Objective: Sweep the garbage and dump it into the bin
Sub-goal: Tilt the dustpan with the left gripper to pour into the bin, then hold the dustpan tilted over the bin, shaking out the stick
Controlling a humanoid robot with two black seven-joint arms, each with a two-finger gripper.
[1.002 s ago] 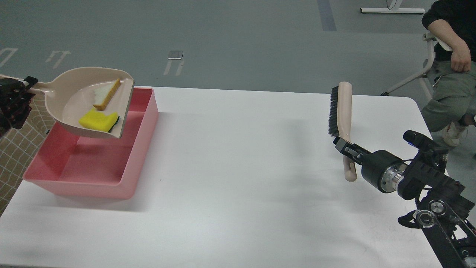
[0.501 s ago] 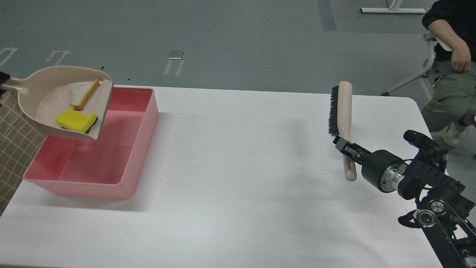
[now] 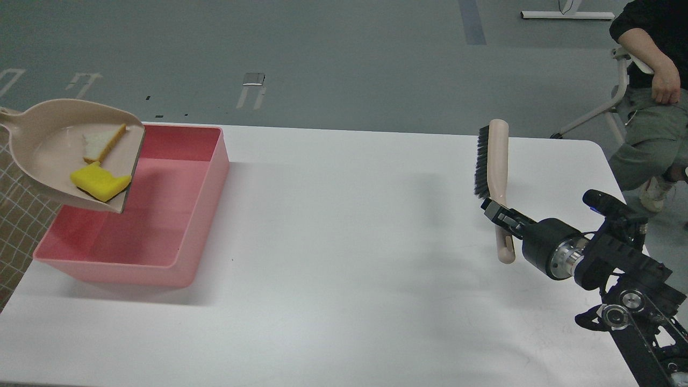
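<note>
dustpan (image 3: pixel 48 156) tipped over bin (image 3: pixel 177 177) so bread (image 3: pixel 99 142), sponge (image 3: pixel 99 181) could slide out; left gripper unseen; right gripper (image 3: pixel 497 212) pinched brush (image 3: pixel 494 177) aside.

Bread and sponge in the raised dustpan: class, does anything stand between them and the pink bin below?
Nothing visible does. The bread and sponge lie near the dustpan lip, which hangs over the open, empty bin.

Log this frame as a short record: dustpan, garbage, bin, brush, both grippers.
dustpan: held up, tilted, lip over the bin's left part
garbage: bread and sponge in the dustpan
bin: pink, on the table, nothing visible inside
brush: held by its handle
right gripper: shut on brush
left gripper: out of view
</note>
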